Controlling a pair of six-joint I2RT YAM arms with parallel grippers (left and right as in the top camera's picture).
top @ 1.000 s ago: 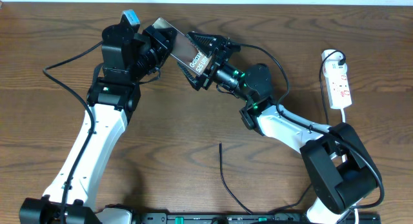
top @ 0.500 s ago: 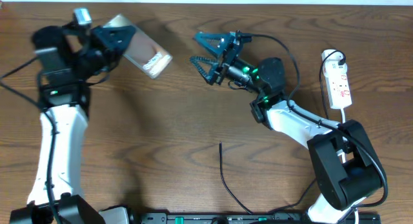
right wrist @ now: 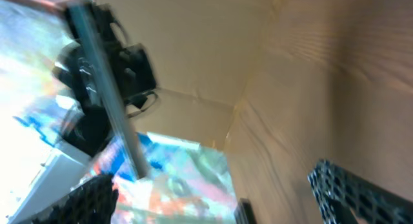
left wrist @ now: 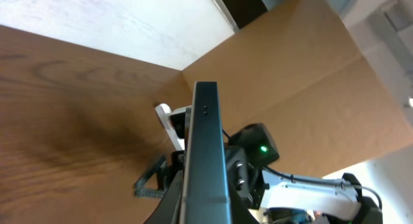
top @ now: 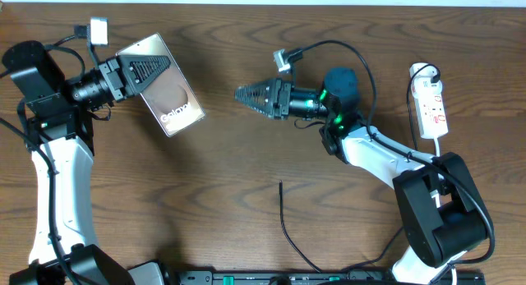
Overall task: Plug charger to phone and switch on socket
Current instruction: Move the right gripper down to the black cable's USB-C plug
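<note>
Bronze-grey phone (top: pixel 174 104) sat clamped in my left hand (top: pixel 160 71) above surface (top: pixel 205 195); my right hand (top: pixel 242 94) hung spread, empty.

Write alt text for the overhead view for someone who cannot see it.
The left gripper holds a bronze-grey Galaxy phone over a wooden table, with the empty right gripper pointing at it from mid-table. A thin black charger cable lies loose near the front edge; a white power strip sits far right.
</note>
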